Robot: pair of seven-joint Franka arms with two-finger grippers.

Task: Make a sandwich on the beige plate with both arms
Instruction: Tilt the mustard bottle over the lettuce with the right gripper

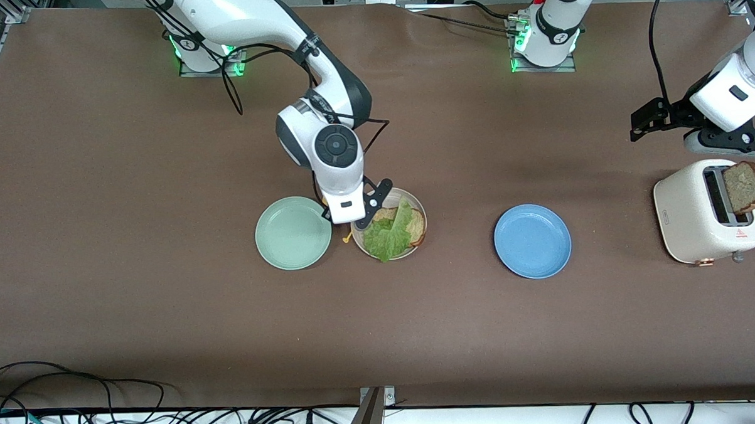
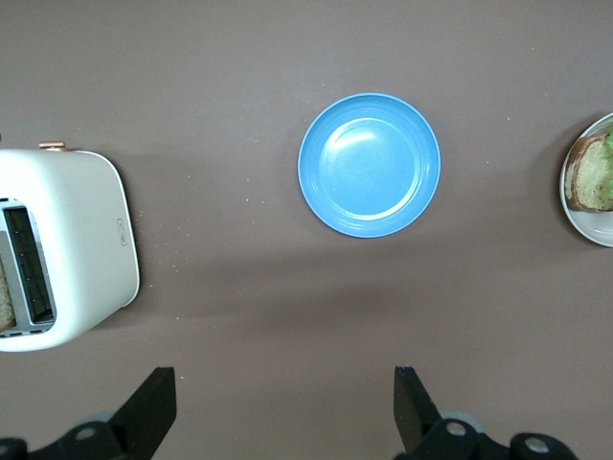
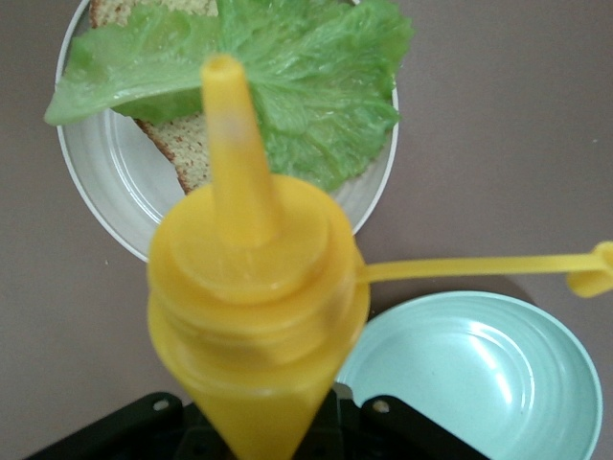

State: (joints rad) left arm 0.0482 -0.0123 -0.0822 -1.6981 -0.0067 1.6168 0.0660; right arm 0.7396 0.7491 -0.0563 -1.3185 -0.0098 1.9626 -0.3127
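The beige plate (image 1: 420, 205) holds a brown toast slice (image 1: 417, 226) with a green lettuce leaf (image 1: 387, 233) lying on it. My right gripper (image 1: 350, 218) is over the gap between this plate and the mint plate, shut on a yellow squeeze bottle (image 3: 254, 316). The bottle's nozzle is uncapped and points toward the lettuce (image 3: 297, 86); its cap hangs on a strap (image 3: 479, 268). A second toast slice (image 1: 744, 188) stands in the white toaster (image 1: 691, 217). My left gripper (image 1: 727, 142) is open and empty above the table by the toaster; in the left wrist view (image 2: 284, 393) its fingers stand wide apart.
A mint-green plate (image 1: 293, 232) lies beside the beige plate toward the right arm's end. A blue plate (image 1: 532, 240) lies between the beige plate and the toaster. Cables run along the table edge nearest the front camera.
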